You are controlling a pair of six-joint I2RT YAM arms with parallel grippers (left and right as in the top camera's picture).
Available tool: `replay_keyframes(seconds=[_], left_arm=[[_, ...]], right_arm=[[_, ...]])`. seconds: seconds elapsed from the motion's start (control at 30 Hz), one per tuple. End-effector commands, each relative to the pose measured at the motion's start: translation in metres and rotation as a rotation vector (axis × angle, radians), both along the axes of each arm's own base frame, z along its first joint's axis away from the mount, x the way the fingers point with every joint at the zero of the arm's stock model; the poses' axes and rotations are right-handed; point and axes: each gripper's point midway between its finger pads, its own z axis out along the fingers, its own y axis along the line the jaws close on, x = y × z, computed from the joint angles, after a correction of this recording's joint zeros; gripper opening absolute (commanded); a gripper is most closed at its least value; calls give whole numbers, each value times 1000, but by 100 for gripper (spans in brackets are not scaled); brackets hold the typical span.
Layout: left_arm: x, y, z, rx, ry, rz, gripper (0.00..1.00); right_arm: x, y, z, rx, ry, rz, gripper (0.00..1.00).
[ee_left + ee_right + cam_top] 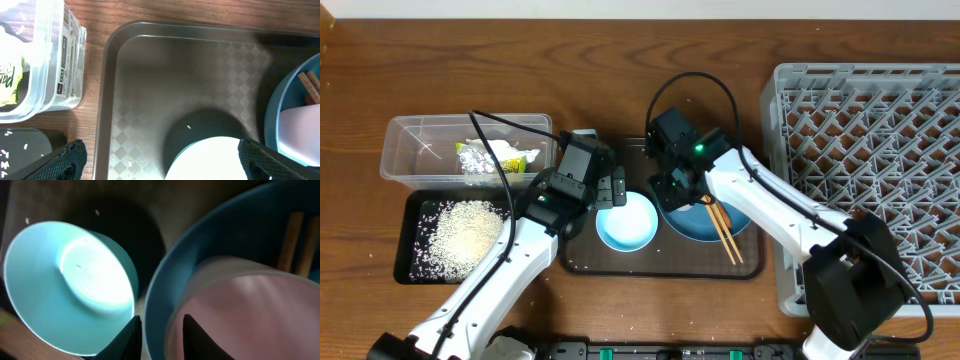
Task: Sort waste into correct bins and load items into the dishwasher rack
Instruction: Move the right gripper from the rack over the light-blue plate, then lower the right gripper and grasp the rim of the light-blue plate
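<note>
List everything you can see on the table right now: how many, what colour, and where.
clear tub: one, clear, far left
snack wrapper: one, yellow-green and silver, in the tub
black tray: one, black, nearer the robot than the tub
rice: one heap, white, in the black tray
brown tray: one, dark brown, centre
bowl: one, white-blue, left on the brown tray
plate: one, blue, right on the brown tray
cup: one, pink inside, on the plate
chopsticks: pair, brown, on the plate
rack: one, grey, far right
left gripper: open, above the bowl
right gripper: astride the plate's rim, grip unclear
</note>
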Motion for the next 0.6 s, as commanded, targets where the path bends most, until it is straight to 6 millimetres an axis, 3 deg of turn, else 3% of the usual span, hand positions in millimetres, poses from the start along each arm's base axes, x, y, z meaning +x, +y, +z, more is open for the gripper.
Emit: replay_keyframes(seconds=[0.0, 0.4, 0.57], left_arm=[[4, 2, 7, 18, -25, 5, 99], [4, 2, 7, 17, -25, 5, 99], [4, 2, 7, 17, -25, 4, 99]], right_arm=[[1, 7, 4, 15, -9, 2, 27], [7, 2, 4, -12, -34, -11, 29], [20, 5, 33, 37, -85, -26, 40]])
